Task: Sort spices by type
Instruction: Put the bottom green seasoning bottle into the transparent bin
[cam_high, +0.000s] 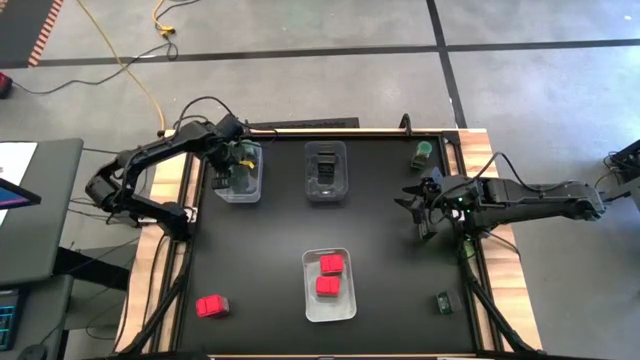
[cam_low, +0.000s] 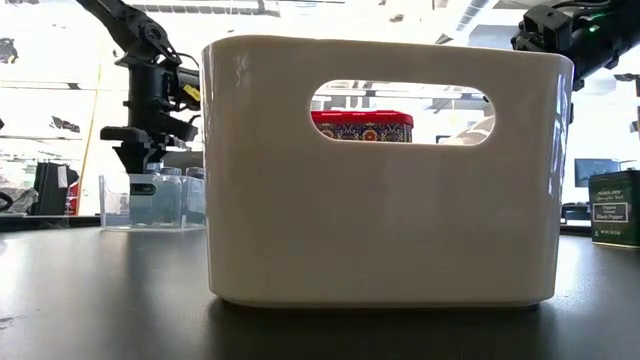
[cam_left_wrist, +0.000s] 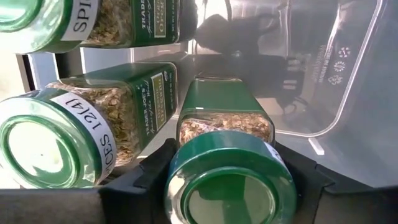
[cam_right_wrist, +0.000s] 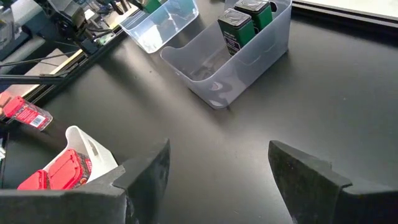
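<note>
- Left claw (cam_left_wrist: 230, 186) is closed on a green-lidded jar (cam_left_wrist: 229, 171), down inside the far-left clear bin (cam_high: 250, 190) among other jars.
- Right claw (cam_right_wrist: 217, 180) hovers open and empty; the stray jar (cam_high: 423, 151) lies nearest it.

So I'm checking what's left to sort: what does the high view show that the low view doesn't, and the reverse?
Only the high view: a loose red packet at the near left, a jar at the far right, the middle bin of dark boxes, and the open right gripper empty above the table.
Only the low view: a label on the loose dark box.
Both: the left gripper shut on a jar in the left bin, and red packets in the near bin.
</note>
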